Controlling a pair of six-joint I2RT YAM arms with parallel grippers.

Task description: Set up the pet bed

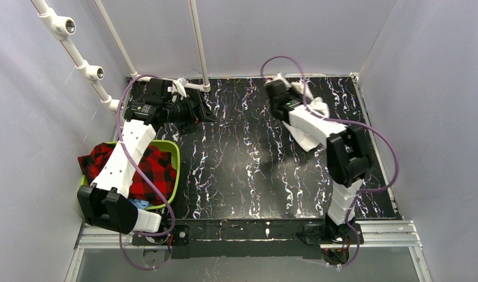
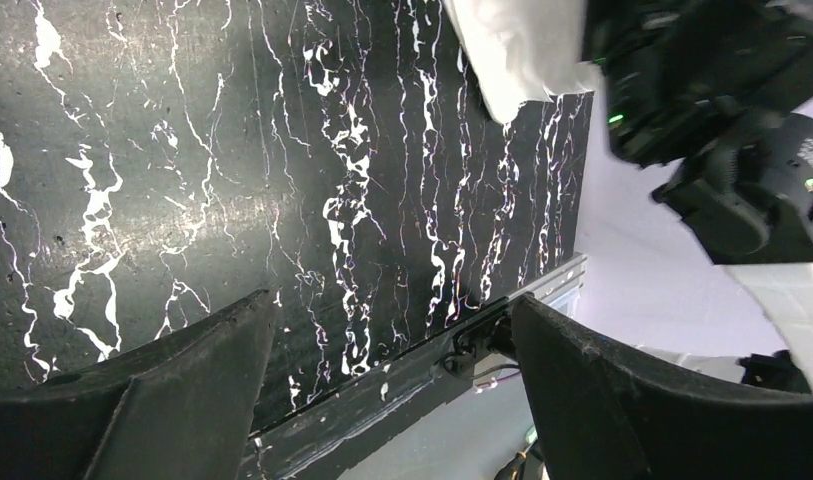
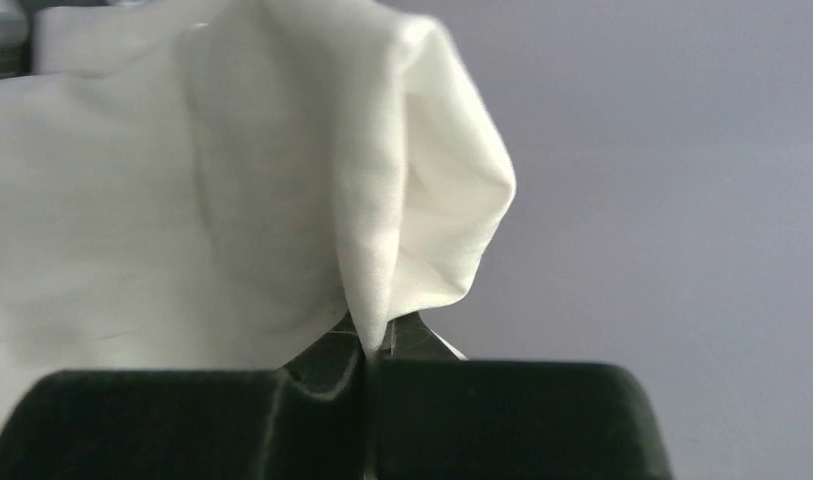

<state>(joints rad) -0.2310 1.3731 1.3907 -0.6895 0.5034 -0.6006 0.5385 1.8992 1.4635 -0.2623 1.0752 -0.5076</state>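
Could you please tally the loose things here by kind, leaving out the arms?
Cloths: 2, the red-and-black plaid cloth and the white cloth.
Bins: 1, the lime-green plastic bin.
Total: 3.
A blue bit in the bin is too hidden to class.

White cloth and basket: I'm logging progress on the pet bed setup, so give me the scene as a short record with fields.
white cloth: a fold pinched in the right gripper, hanging over the far right of the table
right gripper: shut on the white cloth
left gripper: open, empty, over the table's far left
green basket: at the table's left edge, under the left arm
red plaid fabric: in the green basket, spilling over its left rim
white cloth in basket: not yet
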